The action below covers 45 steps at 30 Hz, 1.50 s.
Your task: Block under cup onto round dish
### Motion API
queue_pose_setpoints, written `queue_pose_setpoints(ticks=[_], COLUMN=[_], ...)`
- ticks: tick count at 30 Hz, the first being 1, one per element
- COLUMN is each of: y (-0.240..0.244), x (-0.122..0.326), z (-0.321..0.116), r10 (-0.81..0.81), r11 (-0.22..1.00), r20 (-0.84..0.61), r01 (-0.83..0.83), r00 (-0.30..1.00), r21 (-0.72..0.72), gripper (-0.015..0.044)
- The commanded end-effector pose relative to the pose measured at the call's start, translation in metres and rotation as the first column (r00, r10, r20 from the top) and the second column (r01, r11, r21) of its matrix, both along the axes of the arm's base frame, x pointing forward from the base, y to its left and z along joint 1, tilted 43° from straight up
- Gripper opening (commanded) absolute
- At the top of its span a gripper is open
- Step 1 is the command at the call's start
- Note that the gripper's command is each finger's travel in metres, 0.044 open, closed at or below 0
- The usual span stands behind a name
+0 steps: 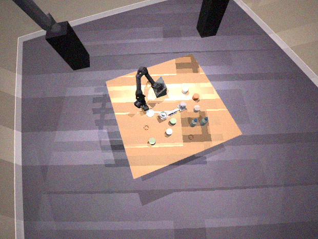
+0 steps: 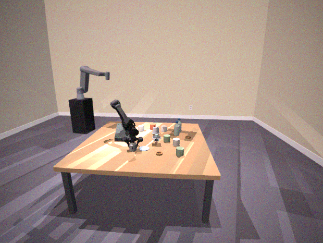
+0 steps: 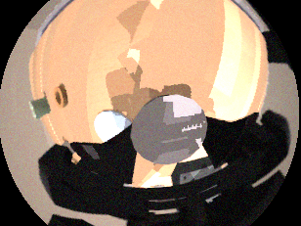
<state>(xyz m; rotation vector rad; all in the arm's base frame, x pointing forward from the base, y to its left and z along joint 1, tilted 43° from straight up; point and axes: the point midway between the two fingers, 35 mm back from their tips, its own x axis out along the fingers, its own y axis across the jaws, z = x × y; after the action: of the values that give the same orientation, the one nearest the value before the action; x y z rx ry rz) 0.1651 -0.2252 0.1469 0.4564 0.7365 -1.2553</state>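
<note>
My gripper (image 1: 143, 105) (image 2: 133, 143) is shut on a grey cup (image 2: 133, 147) (image 3: 168, 130) and holds it low, beside the round dish. I cannot tell whether the cup touches the table. The pale round dish (image 1: 150, 113) (image 2: 144, 148) (image 3: 108, 127) shows no block on it. The balance (image 1: 173, 112) stands beyond the dish. Its nearer end has no cup and bears a small pale bluish block (image 1: 163, 114) (image 2: 156, 135). The other grey cup (image 1: 182, 104) (image 2: 156, 130) stands upright on the balance's far end.
Green cups (image 1: 173, 121) (image 1: 152, 141) (image 2: 166, 138) (image 2: 179, 151) and a white cup (image 1: 169, 132) (image 2: 176, 142) stand past the balance. A brown ring (image 1: 146, 127) (image 2: 159, 153) (image 3: 61, 96) lies near the dish. Bottles (image 1: 193, 122) (image 1: 203, 121), an orange cup (image 1: 195, 96) and other pale cups stand farther off.
</note>
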Motion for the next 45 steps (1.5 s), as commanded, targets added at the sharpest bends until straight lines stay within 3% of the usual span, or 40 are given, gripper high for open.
queue_pose_setpoints(ticks=[1,9,12,18,25,45], y=[0.0,0.008,0.035,0.037,0.04,0.074], x=[0.0,0.0,-0.006,-0.007,0.014,0.071], z=[0.0,0.009,0.036,0.038,0.05,0.034], r10=[-0.002,-0.001,0.004,0.004,0.102,0.483], r11=[1.0,1.0,1.0,1.0,0.994,0.863], r20=[0.002,0.002,0.001,0.001,-0.015,-0.376], r01=[0.002,0.001,-0.004,-0.004,-0.103,-0.502], r00=[1.0,1.0,1.0,1.0,0.995,0.791], r21=[-0.001,0.002,0.005,0.005,-0.043,0.052], gripper=[0.0236,0.044,0.044,0.044,0.026,0.026])
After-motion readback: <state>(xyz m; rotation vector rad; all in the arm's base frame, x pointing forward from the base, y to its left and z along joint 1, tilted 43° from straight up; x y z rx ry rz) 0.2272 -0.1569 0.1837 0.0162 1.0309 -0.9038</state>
